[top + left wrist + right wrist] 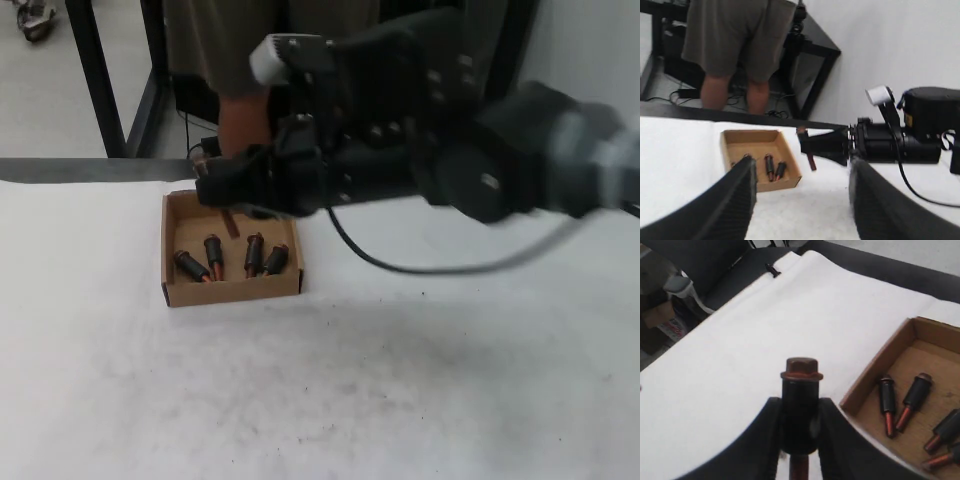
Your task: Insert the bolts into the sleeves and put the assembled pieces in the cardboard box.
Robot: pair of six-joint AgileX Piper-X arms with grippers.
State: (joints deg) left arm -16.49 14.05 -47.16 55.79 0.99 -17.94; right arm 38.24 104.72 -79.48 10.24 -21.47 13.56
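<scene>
My right gripper (799,427) is shut on an assembled piece (799,390), a black sleeve with a copper bolt through it, head up. In the high view the right gripper (226,188) hangs over the far edge of the cardboard box (232,292), and the piece's copper shaft (230,222) points down. Several assembled pieces (214,251) lie inside the box. My left gripper (802,200) stands open and holds nothing. It faces the box (790,181) and the right gripper (813,145) with its held piece (811,161) from a distance.
White padded cloth (400,380) covers the bench, with wide free room in front of the box and to its right. A black cable (420,266) hangs from the right arm over the cloth. The bench's far edge (80,170) runs just behind the box.
</scene>
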